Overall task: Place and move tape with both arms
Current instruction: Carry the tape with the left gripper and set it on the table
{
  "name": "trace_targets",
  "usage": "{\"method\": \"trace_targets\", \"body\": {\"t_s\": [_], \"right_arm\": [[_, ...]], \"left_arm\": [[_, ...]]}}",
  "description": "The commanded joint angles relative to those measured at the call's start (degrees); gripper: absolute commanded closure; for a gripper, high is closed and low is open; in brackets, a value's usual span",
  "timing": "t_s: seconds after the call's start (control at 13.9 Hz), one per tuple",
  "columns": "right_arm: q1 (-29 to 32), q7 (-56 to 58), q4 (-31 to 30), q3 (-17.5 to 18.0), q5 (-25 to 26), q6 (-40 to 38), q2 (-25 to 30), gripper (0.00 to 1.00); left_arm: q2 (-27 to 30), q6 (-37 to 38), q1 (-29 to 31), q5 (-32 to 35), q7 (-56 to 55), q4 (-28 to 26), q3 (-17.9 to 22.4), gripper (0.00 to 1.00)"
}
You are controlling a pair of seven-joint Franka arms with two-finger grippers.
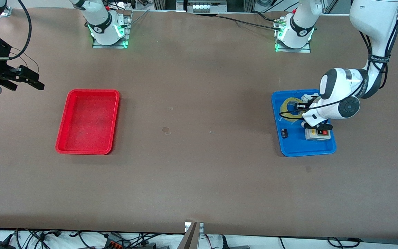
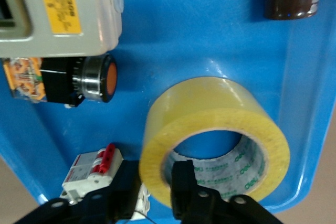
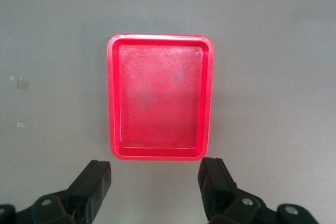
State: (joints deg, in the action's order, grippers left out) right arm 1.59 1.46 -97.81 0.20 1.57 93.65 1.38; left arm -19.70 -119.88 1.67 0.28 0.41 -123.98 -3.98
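Observation:
The tape [image 1: 286, 105] is a yellow-tan roll lying flat in the blue tray [image 1: 309, 150], at the tray's end farther from the front camera. My left gripper [image 1: 301, 105] is down on it. In the left wrist view one finger is inside the hole of the tape [image 2: 210, 114] and the other is outside, and the left gripper [image 2: 155, 174] is closing on the roll's wall. My right gripper [image 1: 24, 83] hangs open and empty in the air past the red tray [image 1: 68, 114], at the right arm's end of the table. The right gripper [image 3: 156, 174] shows below the red tray [image 3: 112, 103] in its wrist view.
The blue tray [image 2: 184, 24] also holds a grey switch box [image 1: 318, 134] nearer the front camera, a small dark part [image 1: 284, 133], a white breaker with red levers [image 2: 94, 169] and a black part with an orange face [image 2: 89, 80]. The red tray holds nothing.

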Motion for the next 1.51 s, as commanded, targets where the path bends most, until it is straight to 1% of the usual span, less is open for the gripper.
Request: {"method": "trace_targets", "body": {"t_s": [0.0,0.14,0.22,0.36,0.43,0.5,0.57,0.72,0.86,0.93,1.08,1.22,1.29,1.36,1.44], "right_arm": [[0.3,0.8,0.6,0.3,-0.8,-1.0,0.5,0.00],[0.3,0.8,0.6,0.3,-0.8,-1.1,0.5,0.00],[0.3,0.8,0.6,0.3,-0.8,-1.0,0.5,0.00],[0.3,0.8,0.6,0.3,-0.8,-1.0,0.5,0.00],[0.3,0.9,0.6,0.3,-0.8,-1.0,0.5,0.00],[0.3,0.9,0.6,0.3,-0.8,-0.9,0.5,0.00],[0.3,0.9,0.6,0.3,-0.7,-0.9,0.5,0.00],[0.1,0.9,0.6,0.4,-0.8,-0.9,0.5,0.00],[-0.2,0.8,0.6,0.3,-0.9,-0.5,0.1,0.00],[-0.2,0.7,0.6,0.3,-0.9,-0.7,0.0,0.00],[-0.2,0.3,0.6,0.3,-0.9,-1.0,0.0,0.00],[-0.5,0.8,0.6,0.4,-0.8,-1.1,0.0,0.00],[-1.0,0.7,0.6,0.4,-0.8,-1.1,0.0,0.00],[-1.7,0.9,0.6,0.3,-0.8,-1.0,0.0,0.00],[-1.8,0.8,0.7,0.3,-0.7,-1.0,0.0,0.00]], "left_arm": [[-0.1,8.4,0.4,-0.7,0.4,6.5,-0.2,1.00],[-0.2,14.2,0.1,-0.9,-0.4,12.0,-0.3,1.00],[-0.9,17.1,-0.6,-2.8,-1.6,14.9,-0.2,1.00],[-2.0,22.6,-2.2,-8.7,-7.7,20.4,-0.8,1.00],[-2.6,23.9,-4.1,-12.2,-12.1,22.5,-0.9,1.00],[-3.8,23.7,-6.2,-17.3,-17.4,23.9,-0.9,1.00],[-5.9,23.6,-9.2,-22.7,-22.6,26.6,-0.9,1.00],[-12.7,22.9,-16.1,-27.8,-33.4,34.6,-0.9,1.00],[-20.3,16.8,-23.0,-28.1,-47.3,42.6,-0.9,1.00],[-23.0,12.8,-26.4,-28.1,-52.0,44.7,-0.9,1.00],[-24.9,4.2,-32.8,-28.1,-58.4,45.2,-0.9,0.99],[-26.5,-2.0,-38.6,-27.8,-64.4,45.2,-0.8,0.98],[-26.8,-3.4,-40.0,-27.6,-64.7,45.1,-0.7,0.93],[-26.7,-3.5,-39.9,-27.5,-64.2,45.1,-0.7,0.63],[-26.7,-3.4,-39.6,-27.4,-64.0,45.1,-0.6,0.09]]}}
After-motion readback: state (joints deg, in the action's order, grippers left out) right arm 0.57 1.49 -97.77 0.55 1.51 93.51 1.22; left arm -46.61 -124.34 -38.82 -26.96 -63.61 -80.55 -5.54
